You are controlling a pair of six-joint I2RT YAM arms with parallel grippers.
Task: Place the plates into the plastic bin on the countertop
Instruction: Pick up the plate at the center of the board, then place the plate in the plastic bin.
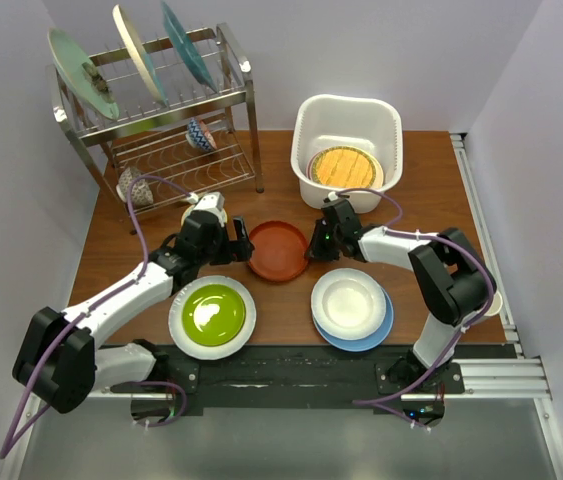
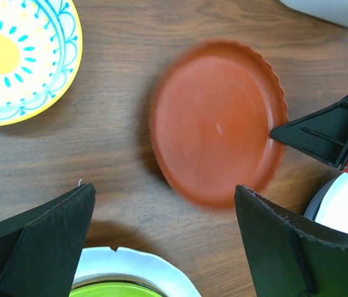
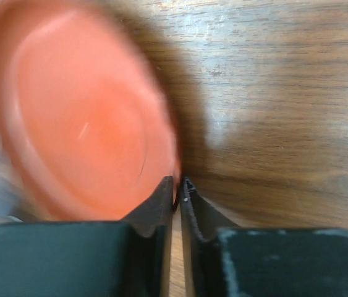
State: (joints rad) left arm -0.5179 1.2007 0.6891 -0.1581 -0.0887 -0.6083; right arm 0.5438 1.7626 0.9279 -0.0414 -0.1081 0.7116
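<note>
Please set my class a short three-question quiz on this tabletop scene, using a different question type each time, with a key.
1. True or false: the plastic bin holds no plate.
2. Which plate does the right gripper touch at the rim? A lime green plate, B red-brown plate, C white plate.
3. Fill in: the left gripper has its jaws standing ____.

Key:
1. False: the yellow woven plate lies in it.
2. B.
3. Open.
</note>
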